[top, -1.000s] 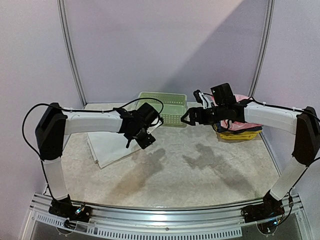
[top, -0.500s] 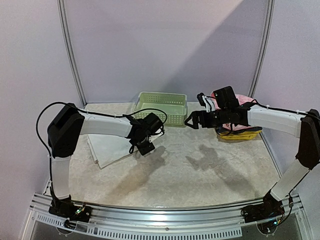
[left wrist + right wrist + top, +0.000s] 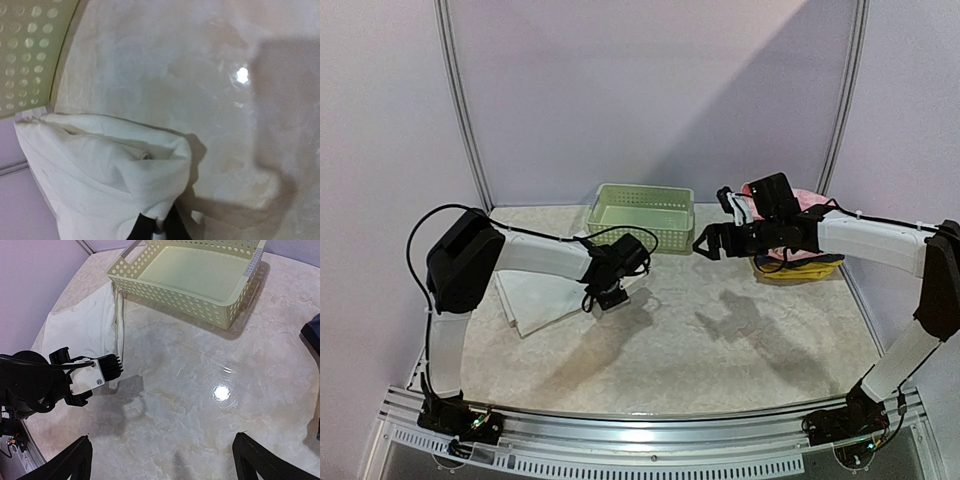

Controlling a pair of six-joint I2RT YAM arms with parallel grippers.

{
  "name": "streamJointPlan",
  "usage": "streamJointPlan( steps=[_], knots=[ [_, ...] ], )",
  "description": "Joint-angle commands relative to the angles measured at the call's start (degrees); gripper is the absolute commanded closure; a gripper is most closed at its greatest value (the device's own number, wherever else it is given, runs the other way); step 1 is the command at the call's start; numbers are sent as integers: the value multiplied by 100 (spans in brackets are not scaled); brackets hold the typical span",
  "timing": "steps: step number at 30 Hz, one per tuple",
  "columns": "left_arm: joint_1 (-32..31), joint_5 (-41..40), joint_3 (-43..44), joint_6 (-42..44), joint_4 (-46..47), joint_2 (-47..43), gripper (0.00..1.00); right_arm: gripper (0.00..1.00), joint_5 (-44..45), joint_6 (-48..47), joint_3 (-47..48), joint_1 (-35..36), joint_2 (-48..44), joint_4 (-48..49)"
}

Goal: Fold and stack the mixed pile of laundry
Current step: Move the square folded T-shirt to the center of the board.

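White garment (image 3: pixel 100 170) is sitting clamped in my left pincer (image 3: pixel 156 230); my right pincer (image 3: pixel 161 437) is hanging spread wide.

I see a pale green perforated basket (image 3: pixel 670 238) standing upright at the back centre of the marbled beige worktop (image 3: pixel 720 350). At the far right of the overhead frame, folded yellow and dark blue clothes (image 3: pixel 795 272) lie stacked near the worktop's edge, well apart from the basket. Lilac walls (image 3: pixel 650 90) stand behind.
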Motion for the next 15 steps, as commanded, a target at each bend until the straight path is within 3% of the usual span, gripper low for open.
streamJointPlan(
  steps=[1,8,15],
  knots=[
    [13,-15,-66,98,173,151,100,1,178,-49,-130,21,-150,-96],
    [-186,113,-412,-83,204,-177,100,1,265,-16,-136,24,-192,-133],
    [-817,256,-873,-448,227,-480,100,1,286,93,-229,17,-227,-108]
  ],
)
